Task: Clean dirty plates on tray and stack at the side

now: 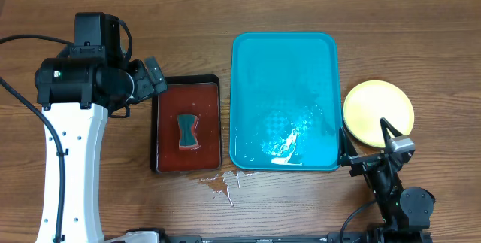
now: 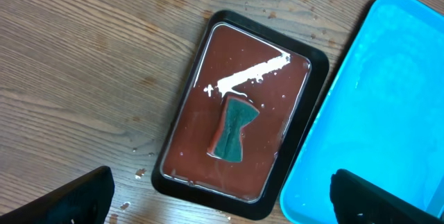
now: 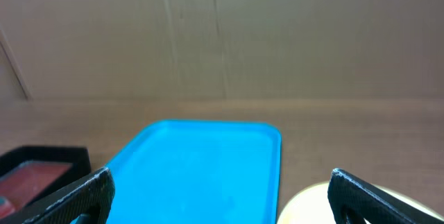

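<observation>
So the turquoise tray sits mid-worktop with nothing on it, just a wet shine near its 6 o'clock end. The plates are off the tray, sitting on the bare wood at its 3 o'clock, right beside the rim. The pale yellow one on top looks clean, and I can't tell how many are under it. At the tray's 9 o'clock is a black-rimmed red tray with a teal sponge lying in it, and there's a small puddle at that one's 5 o'clock. The left pincer hangs above the red tray, spread wide and holding nothing. The right pincer is spread too, also holding nothing, down at the plates' 7 o'clock edge.
</observation>
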Controlling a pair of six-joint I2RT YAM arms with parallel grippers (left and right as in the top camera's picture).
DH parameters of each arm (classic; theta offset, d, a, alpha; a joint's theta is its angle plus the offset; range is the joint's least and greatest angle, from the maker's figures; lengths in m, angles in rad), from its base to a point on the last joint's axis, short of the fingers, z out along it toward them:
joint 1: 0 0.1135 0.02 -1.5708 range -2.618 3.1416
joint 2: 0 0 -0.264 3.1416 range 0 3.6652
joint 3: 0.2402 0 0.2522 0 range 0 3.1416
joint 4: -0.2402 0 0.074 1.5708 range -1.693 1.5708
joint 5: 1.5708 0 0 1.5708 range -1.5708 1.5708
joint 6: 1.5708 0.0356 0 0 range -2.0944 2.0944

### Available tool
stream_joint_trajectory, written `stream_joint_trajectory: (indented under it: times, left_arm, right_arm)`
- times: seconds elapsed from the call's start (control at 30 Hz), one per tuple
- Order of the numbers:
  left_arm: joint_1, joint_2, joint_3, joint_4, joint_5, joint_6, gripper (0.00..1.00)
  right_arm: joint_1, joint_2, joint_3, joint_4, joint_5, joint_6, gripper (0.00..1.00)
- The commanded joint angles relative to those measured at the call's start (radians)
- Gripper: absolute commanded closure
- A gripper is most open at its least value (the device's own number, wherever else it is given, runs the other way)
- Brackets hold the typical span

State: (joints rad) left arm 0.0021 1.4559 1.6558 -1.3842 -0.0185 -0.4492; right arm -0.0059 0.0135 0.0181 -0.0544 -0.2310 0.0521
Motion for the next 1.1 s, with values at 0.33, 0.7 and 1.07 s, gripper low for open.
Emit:
stream_joint_trajectory:
  times: [0.33,0.7,1.07]
  left_arm:
    - [0.004,-0.003,0.011,0.000,0.008,0.000,0.00]
    - [0.004,-0.003,0.011,0.000,0.009,0.000,0.00]
    - [-0.068,-0.181,-0.037,0.128,-0.070,0.019,0.00]
  right_arm:
    - [-0.001,-0.009,-0.010,-0.006,0.006,0.000,0.00]
    - [-0.001,-0.009,-0.010,-0.006,0.006,-0.001,0.00]
    - [-0.001,-0.009,-0.010,-0.006,0.006,-0.001,0.00]
